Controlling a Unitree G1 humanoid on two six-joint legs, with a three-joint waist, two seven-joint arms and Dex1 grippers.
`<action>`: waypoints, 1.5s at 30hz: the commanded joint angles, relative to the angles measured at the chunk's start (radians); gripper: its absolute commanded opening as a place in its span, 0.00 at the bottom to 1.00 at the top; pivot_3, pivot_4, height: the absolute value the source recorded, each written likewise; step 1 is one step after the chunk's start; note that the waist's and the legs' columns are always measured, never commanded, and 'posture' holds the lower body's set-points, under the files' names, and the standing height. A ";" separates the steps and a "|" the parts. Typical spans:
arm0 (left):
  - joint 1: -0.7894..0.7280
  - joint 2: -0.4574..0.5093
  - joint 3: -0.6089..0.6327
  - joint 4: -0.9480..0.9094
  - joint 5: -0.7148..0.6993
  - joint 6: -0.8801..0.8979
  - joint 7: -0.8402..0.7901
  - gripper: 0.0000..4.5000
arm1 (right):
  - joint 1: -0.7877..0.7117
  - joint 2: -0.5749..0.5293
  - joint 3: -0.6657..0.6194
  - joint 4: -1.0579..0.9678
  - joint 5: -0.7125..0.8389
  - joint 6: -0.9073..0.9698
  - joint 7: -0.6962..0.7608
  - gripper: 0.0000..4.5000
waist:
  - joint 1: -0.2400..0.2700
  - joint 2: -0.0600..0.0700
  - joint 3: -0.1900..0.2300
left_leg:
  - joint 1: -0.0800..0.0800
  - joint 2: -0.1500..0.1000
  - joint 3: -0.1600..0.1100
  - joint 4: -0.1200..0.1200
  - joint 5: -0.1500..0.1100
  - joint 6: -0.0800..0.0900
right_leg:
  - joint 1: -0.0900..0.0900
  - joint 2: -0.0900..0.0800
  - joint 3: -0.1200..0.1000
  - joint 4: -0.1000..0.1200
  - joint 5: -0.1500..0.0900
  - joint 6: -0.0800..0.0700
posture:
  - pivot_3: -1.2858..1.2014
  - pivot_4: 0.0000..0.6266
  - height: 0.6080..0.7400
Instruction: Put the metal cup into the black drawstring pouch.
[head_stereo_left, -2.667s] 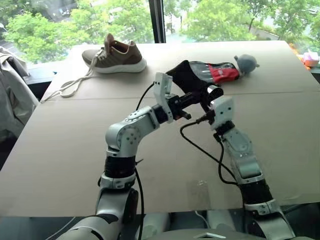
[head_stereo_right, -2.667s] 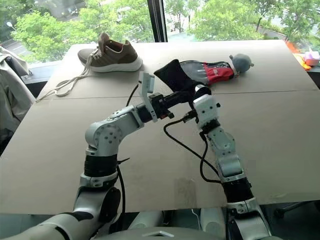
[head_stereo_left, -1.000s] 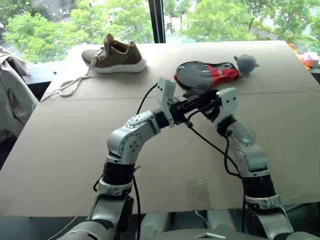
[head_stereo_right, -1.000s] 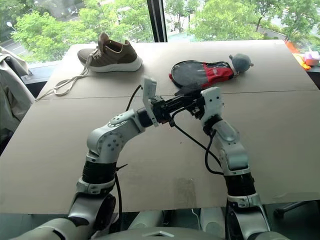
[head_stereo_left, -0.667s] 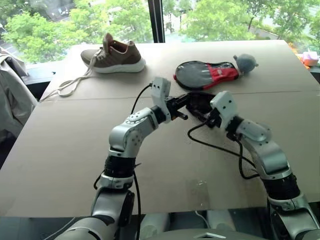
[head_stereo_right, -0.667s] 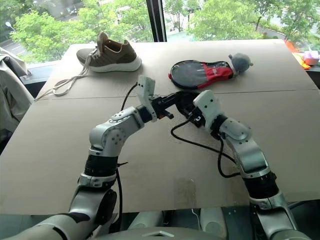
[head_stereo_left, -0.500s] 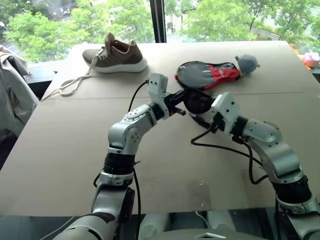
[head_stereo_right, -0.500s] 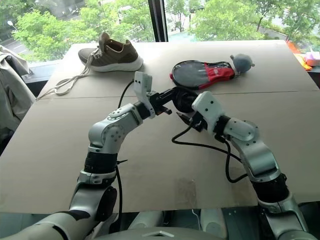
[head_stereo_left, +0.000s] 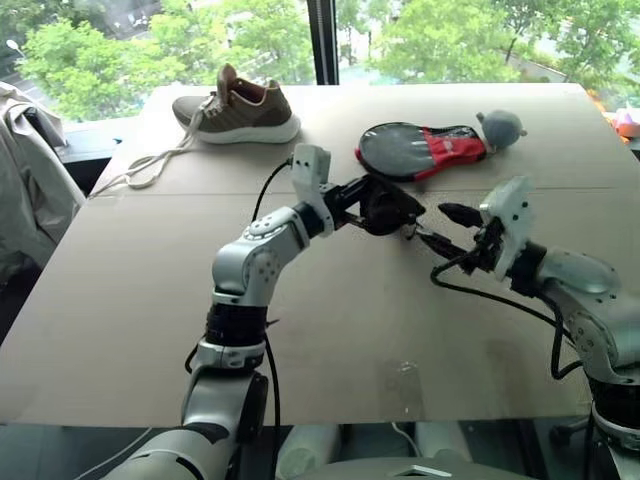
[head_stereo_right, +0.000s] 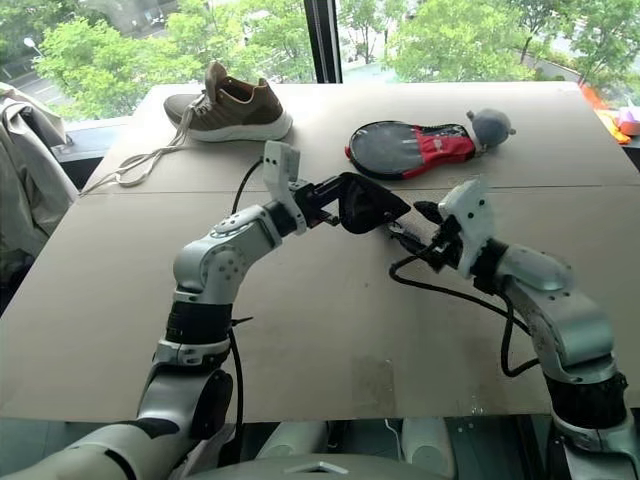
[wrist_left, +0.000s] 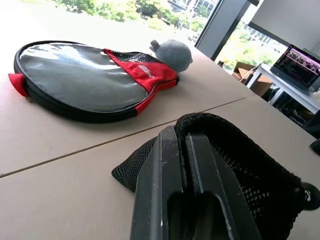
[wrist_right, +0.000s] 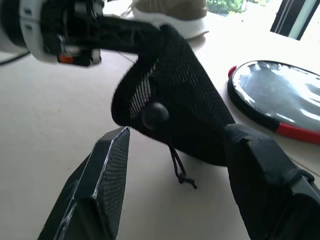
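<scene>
Right eye view: left tool (head_stereo_right: 325, 212) clamped on black drawstring pouch (head_stereo_right: 365, 205), lifted off counter (head_stereo_right: 120, 300) for loading; right tool (head_stereo_right: 415, 228) spread, empty.

Brown shoe (head_stereo_left: 238, 104) – laces trailing, black-and-red paddle case (head_stereo_left: 418, 149), grey plush thing (head_stereo_left: 498, 127) touching it

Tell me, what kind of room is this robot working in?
Probably an office or lab room, several floors up. A big window looks onto treetops, the worktable is covered in plain cardboard sheets, and the left wrist view shows a desk with an open laptop and a cardboard box behind it.
</scene>
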 joint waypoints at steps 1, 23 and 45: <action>-0.021 -0.007 0.008 -0.021 -0.003 -0.009 0.001 0.00 | 0.016 0.017 0.113 0.123 -0.154 -0.170 -0.030 0.66 | -0.001 0.000 0.000 | 0.000 0.000 0.000 0.000 0.000 0.000 | 0.000 0.000 0.000 0.000 0.000 0.000 | 0.52 0.24 1.00; -0.006 -0.013 0.017 -0.046 -0.008 0.001 0.016 0.00 | -0.108 0.258 0.153 0.590 -0.309 -0.566 -0.122 0.61 | -0.005 0.000 0.000 | 0.001 0.000 0.000 0.001 0.000 0.000 | 0.000 0.001 0.001 0.001 0.000 0.000 | 0.52 0.24 1.00; 0.032 -0.028 0.035 -0.076 -0.015 -0.033 0.031 0.00 | -0.263 0.134 -0.073 0.496 -0.337 -0.600 -0.255 0.02 | -0.023 0.000 0.000 | 0.001 0.000 0.000 0.001 0.000 0.000 | 0.000 0.001 0.001 0.001 0.000 0.000 | 0.52 0.24 1.00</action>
